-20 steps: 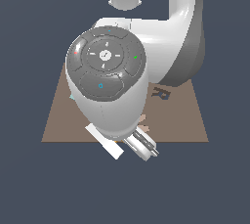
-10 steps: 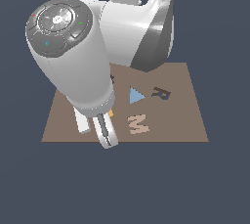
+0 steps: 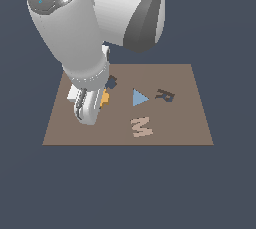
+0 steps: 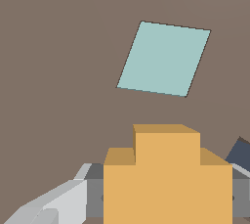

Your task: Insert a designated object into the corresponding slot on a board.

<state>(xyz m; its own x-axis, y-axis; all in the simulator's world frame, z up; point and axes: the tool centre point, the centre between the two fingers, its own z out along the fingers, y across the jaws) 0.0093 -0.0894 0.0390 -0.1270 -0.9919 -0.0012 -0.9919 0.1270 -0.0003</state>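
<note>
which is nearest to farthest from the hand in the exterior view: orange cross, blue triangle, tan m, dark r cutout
1. orange cross: right at the hand, partly hidden by it.
2. blue triangle: mid-board, toward the exterior view's right.
3. tan M: near the front edge; about as close as the triangle, too close to call.
4. dark R cutout: farthest, on the exterior view's right.

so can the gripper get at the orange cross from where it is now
Probably yes. The gripper is low over the board, right beside the orange cross, which fills the wrist view between the fingers. Nothing else is seen between them. Whether it already grips is unclear.
</note>
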